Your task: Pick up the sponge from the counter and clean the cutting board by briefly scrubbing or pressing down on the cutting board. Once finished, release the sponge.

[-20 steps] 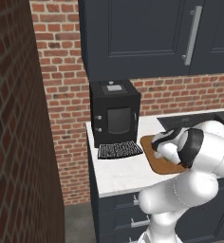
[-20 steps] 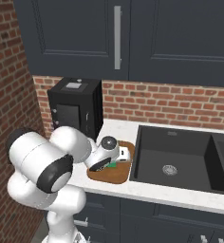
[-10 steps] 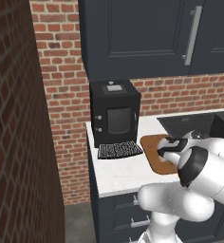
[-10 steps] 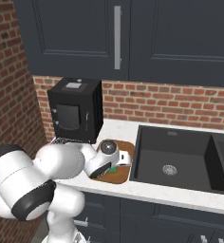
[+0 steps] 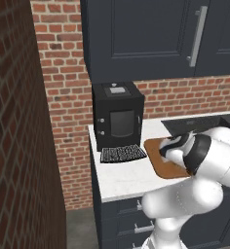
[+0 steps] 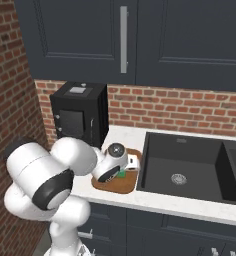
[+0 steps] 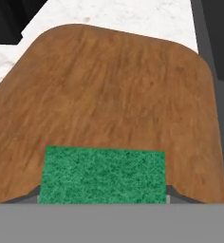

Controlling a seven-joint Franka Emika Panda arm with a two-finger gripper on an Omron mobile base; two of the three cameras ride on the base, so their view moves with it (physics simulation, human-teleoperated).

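Observation:
The brown wooden cutting board (image 7: 118, 95) lies on the white counter (image 5: 122, 177) beside the sink. The green-topped sponge (image 7: 103, 175) rests flat on the board's near part, and my gripper (image 7: 103, 195) is shut on it, one tip at each short side. In the right base view the gripper (image 6: 124, 172) sits low over the cutting board (image 6: 115, 186), with a bit of the green sponge (image 6: 121, 174) showing under it. My white wrist covers the right part of the cutting board (image 5: 158, 163) in the left base view.
A black ribbed mat (image 5: 123, 153) lies left of the board, in front of a black box-shaped appliance (image 5: 118, 116). The dark sink (image 6: 185, 172) borders the board's right side. Brick wall and dark cabinets rise behind.
The hand has stayed low over the board with the sponge in it. The arm's elbow and upper links have swung, changing how they cover the counter's front.

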